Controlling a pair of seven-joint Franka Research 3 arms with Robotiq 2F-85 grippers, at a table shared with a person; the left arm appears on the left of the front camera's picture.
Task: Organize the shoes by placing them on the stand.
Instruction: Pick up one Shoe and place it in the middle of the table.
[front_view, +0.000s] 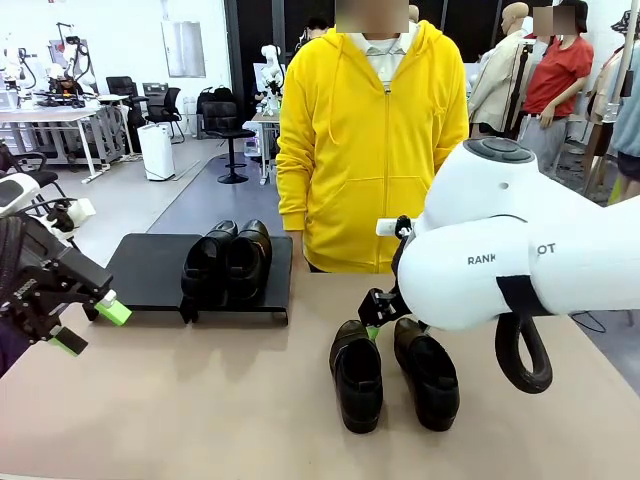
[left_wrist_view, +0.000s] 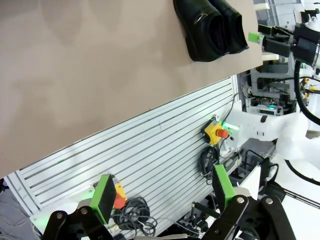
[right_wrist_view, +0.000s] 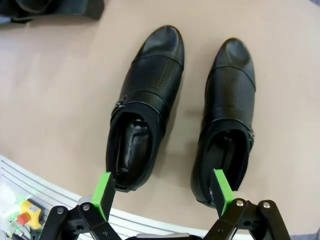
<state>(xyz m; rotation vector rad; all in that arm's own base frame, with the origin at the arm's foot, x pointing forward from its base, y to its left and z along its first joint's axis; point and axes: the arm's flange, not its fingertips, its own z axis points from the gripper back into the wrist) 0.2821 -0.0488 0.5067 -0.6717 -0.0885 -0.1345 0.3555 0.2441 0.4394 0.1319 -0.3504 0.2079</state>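
- Shoes (front_view: 357, 378): four black glossy loafers, all alike, standing in two pairs.
- One pair (front_view: 247, 260) stands side by side, touching, on the right-hand section of the stand (front_view: 150, 268), a low black platform at the far left of the beige tabletop (front_view: 200, 400).
- The other pair (right_wrist_view: 145, 107) stands on the tabletop right of the stand, a little apart from each other, with heels towards the robot's side and toes towards the person in a yellow hoodie (front_view: 370, 150).
- Right gripper (right_wrist_view: 162, 192): it hangs over the heel ends of the tabletop pair with its green pads (right_wrist_view: 104, 195) spread wide and gripping nothing. One pad is beside each shoe's heel. Whether either pad touches leather, I cannot tell.
- Left gripper (front_view: 90, 327): it is at the robot's left edge of the table, near the stand's near corner, with its fingers spread and empty.
- The left wrist view looks past the table's near edge at a slotted metal panel (left_wrist_view: 150, 160) carrying a yellow-and-red emergency stop button (left_wrist_view: 216, 132).
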